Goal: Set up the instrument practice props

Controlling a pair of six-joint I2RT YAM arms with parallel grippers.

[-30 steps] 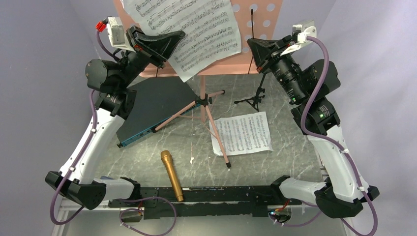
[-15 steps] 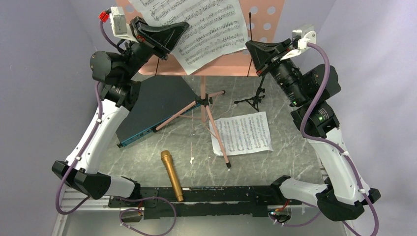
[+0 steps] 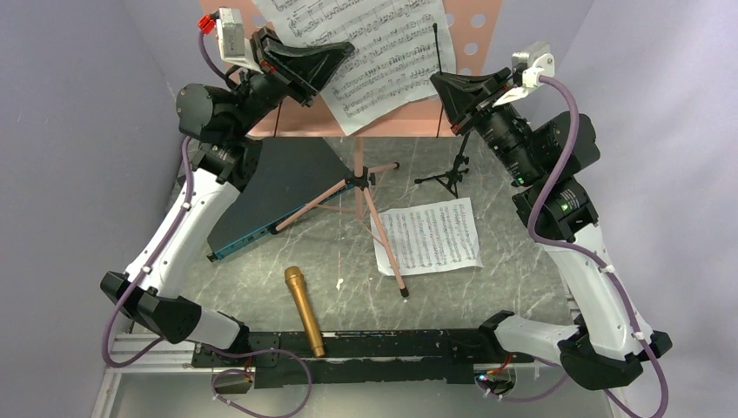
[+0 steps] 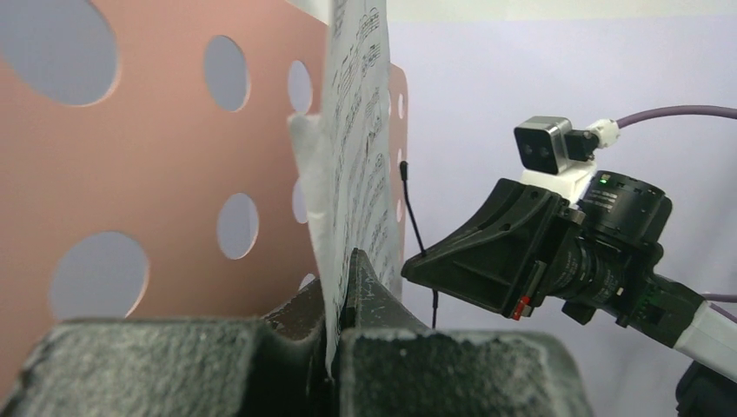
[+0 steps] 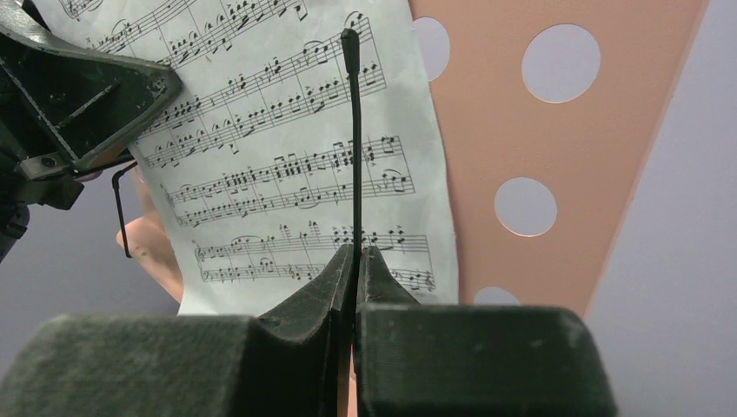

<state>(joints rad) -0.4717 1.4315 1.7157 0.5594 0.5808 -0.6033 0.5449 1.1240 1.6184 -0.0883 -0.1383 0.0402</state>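
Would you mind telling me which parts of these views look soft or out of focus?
Left wrist: its own fingers are blurred, the pinched sheet-music page soft, the right gripper crisp. Right wrist: fingers blurred, the thin black rod and notes sharp. Top external: evenly lit, sharp throughout.

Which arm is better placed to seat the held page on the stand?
Left: the left claw is shut on the sheet-music page at the pink music stand; the right claw is busy pinching a thin black wire.

pink hole-dotted music stand (image 3: 409, 122), white black-noted page (image 3: 383, 52), gold microphone (image 3: 305, 312), black mic stand (image 3: 449, 178).
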